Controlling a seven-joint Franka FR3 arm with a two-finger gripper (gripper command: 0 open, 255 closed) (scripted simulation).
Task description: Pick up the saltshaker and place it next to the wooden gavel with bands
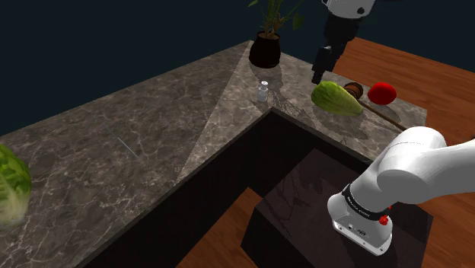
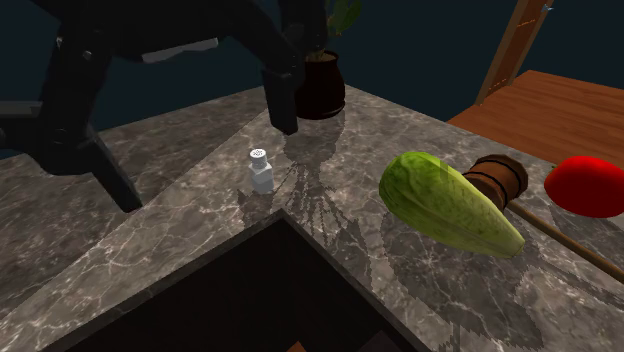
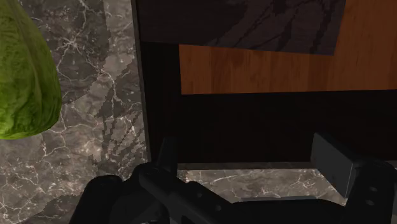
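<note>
Saltshaker alone near counter edge

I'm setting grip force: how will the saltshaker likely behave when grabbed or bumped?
The saltshaker stands upright, small and taller than wide, so a sideways nudge would probably tip it. Its body looks smooth, so it may slip unless squeezed squarely. Tipped over, its seemingly squarish body would likely not roll far on the flat counter.

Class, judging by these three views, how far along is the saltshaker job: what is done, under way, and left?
Nothing is done yet: the saltshaker stands on the counter, apart from the gavel. In hand: the open gripper hovers empty above the counter. Left: grasp the saltshaker, carry it, set it beside the gavel.
</note>
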